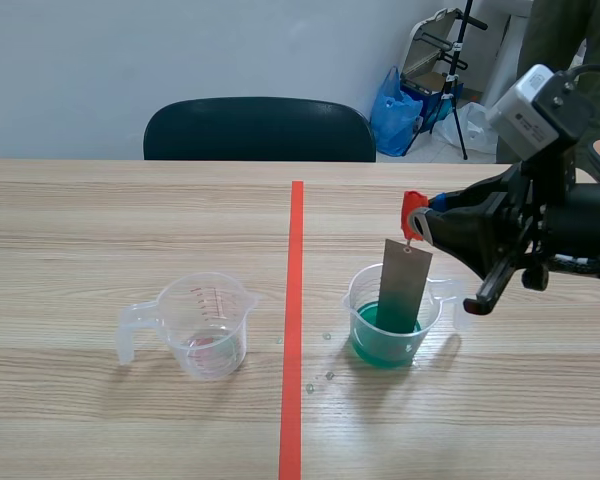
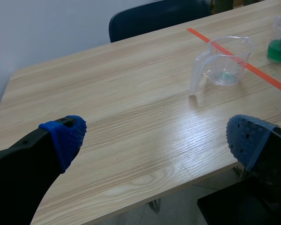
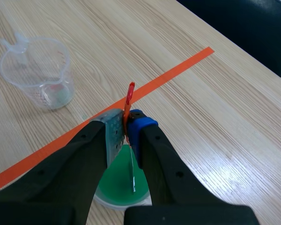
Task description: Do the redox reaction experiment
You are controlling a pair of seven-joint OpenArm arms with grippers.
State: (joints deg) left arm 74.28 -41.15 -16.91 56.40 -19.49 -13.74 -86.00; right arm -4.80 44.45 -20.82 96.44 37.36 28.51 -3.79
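A clear beaker (image 1: 358,288) with green liquid (image 1: 380,345) stands just right of the red tape line. A grey metal strip (image 1: 404,285) hangs upright with its lower end in the liquid. A red clip (image 1: 412,212) holds the strip's top, and my right gripper (image 1: 425,225) is shut on that clip. In the right wrist view the clip (image 3: 129,101) sits between my right gripper's (image 3: 127,126) fingers, with the strip (image 3: 131,171) and green beaker (image 3: 117,187) under them. An empty measuring cup (image 1: 208,325) stands left of the tape. My left gripper (image 2: 154,140) hangs open over the table's near left corner, far from the cup (image 2: 222,61).
A dark chair (image 1: 260,130) stands behind the table's far edge. A blue bag (image 1: 395,110) and a tripod are behind it, and a person (image 1: 570,40) stands at the back right. Small droplets (image 1: 328,375) lie on the table near the tape.
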